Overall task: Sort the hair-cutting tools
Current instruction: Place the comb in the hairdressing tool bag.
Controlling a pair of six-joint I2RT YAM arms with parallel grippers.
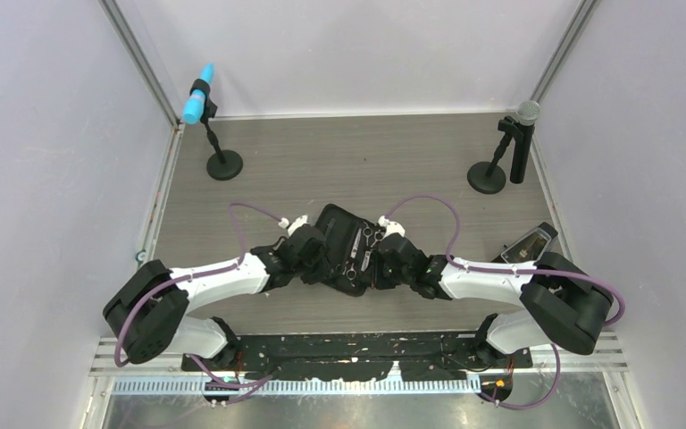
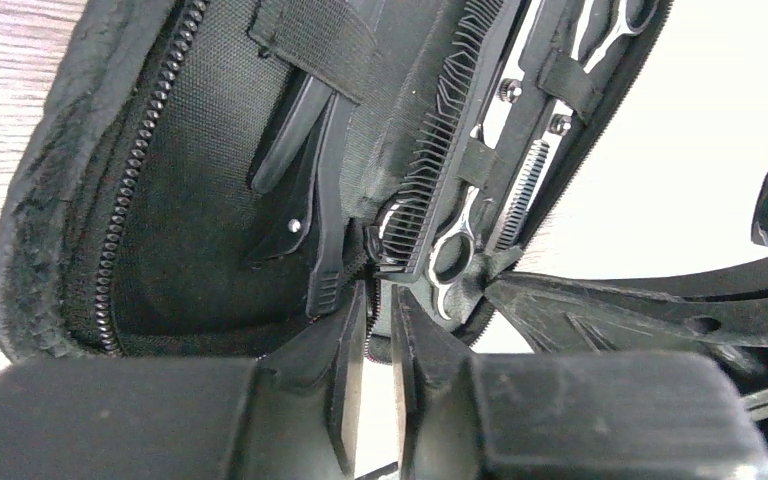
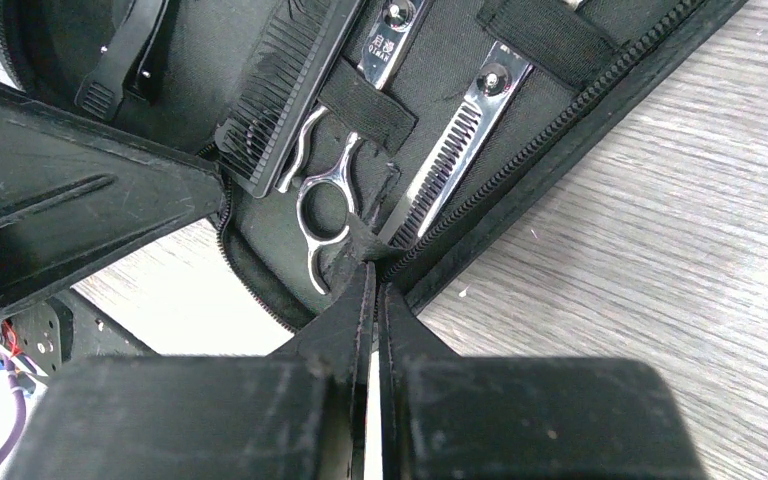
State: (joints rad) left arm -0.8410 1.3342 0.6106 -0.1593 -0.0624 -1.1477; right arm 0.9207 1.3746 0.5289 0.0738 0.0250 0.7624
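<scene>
**Fig. 1.** Open zip case (image 2: 190, 220) at the middle of the counter (image 3: 660, 250), gripped along its near edge by the right arm.

**Right tool** (image 3: 375, 275): fully closed, its 2 fingers pinching the zip rim at the near right of the case.

**Left tool** (image 2: 378, 305): all but closed, with only a thin slit between the fingers. It has yet to nip the near edge at the central fold, and the fingertips partly hide the spot. The right tool's grip alone keeps the case steady, so every pocket stays exposed to the cameras above.

**Hair-cutting tools:** all lie inside the case, each kind in its own place.
- **Left half:** 1 clip under 1 elastic strap (image 2: 310, 35).
- **Along the fold:** the comb (image 3: 280, 100), lying lengthwise.
- **Right half:** 2 scissors. The plain pair (image 3: 325, 200) has its ring handle just beside the right tool. The toothed pair (image 3: 450, 160) lies next to the zip on the right.

The straps cross each item and pin it to the lining, which is why nothing slides while the edge is handled.

**Stage, as judged from the layout:** with all 4 items strapped in, sorting looks complete or nearly so. Folding the case shut would first call for 1 tool to release the rim.

**Background:** 2 microphones (image 1: 201, 103) on round bases stand at the far left and far right of the counter, well apart from the case
</scene>
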